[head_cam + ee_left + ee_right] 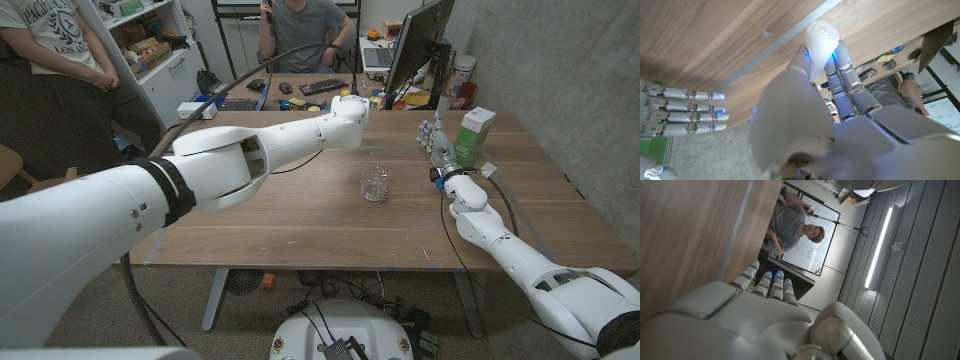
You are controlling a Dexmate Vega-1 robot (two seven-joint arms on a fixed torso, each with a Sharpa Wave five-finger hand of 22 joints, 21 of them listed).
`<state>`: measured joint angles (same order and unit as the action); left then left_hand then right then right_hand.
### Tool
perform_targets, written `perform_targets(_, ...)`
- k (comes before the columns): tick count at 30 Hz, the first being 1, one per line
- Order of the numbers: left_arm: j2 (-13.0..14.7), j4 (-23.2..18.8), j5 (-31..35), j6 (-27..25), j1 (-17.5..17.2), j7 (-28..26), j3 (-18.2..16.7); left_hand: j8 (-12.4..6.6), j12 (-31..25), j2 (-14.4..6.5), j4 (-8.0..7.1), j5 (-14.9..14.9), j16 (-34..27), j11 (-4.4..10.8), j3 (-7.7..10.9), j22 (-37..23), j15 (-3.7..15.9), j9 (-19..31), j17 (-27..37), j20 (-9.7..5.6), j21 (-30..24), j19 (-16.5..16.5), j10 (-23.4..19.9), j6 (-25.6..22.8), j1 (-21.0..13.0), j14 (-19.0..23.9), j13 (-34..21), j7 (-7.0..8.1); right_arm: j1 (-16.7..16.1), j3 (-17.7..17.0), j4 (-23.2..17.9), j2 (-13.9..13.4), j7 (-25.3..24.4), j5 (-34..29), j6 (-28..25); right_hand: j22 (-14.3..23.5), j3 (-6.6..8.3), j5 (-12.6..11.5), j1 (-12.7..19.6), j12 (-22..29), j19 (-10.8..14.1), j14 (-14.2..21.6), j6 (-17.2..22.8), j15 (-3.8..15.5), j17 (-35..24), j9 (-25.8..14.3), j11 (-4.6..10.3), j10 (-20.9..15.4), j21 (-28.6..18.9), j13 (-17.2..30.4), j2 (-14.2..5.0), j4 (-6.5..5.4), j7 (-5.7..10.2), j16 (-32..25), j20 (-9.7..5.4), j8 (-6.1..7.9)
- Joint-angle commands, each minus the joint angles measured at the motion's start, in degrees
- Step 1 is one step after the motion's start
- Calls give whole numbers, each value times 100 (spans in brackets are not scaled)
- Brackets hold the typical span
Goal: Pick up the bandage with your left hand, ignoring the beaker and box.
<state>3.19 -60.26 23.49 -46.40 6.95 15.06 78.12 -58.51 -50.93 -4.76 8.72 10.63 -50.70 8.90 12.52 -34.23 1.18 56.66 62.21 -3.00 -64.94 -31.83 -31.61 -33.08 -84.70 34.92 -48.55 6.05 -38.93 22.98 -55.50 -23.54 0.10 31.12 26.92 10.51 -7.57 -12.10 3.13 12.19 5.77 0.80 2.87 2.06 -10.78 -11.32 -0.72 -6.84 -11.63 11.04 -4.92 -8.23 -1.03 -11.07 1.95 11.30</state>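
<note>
Left wrist view: the left hand (810,130) pinches the white rolled bandage (821,42) at its fingertips, above the wooden table (715,40). Right hand (436,140) stands by the green box (473,136), fingers straight, holding nothing. Glass beaker (374,185) sits mid-table.

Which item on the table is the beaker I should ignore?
Look at the wooden table, near its middle. The small clear glass beaker stands there alone, between the two arms. Unlike the tall green-and-white box by the right hand, it is see-through and squat.
</note>
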Motion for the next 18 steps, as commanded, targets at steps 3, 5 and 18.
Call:
perform_targets(3,261,-997,509,-1065,689,493,284,24,-67,-252,28,21,19,8,1,123,901,-27,-4,-450,64,121,21,-43,-324,262,-36,20,-18,78,-64,-14,85,-66,37,20,6,-16,28,-5,-3,-28,18,38,-19,-16,0,16,4,16,-149,-21,-9,20,-24,26)
perform_targets(5,236,-1025,527,-1123,770,514,295,28,-71,-252,30,22,29,12,3,146,903,-32,-4,-449,69,135,17,-39,-328,266,-27,23,-21,86,-72,-17,88,-78,39,20,5,-16,28,-6,-2,-26,17,40,-19,-16,8,17,4,16,-149,-21,-10,19,-25,26)
perform_targets(18,140,-1108,639,-1426,1170,702,614,59,-108,-237,9,28,76,32,-12,326,917,-181,58,-460,48,182,-26,-171,-290,339,62,60,-15,102,-55,-16,89,-114,76,20,6,-15,29,-10,-20,-32,14,36,-19,-16,1,33,8,16,-148,-22,-16,17,-25,25)
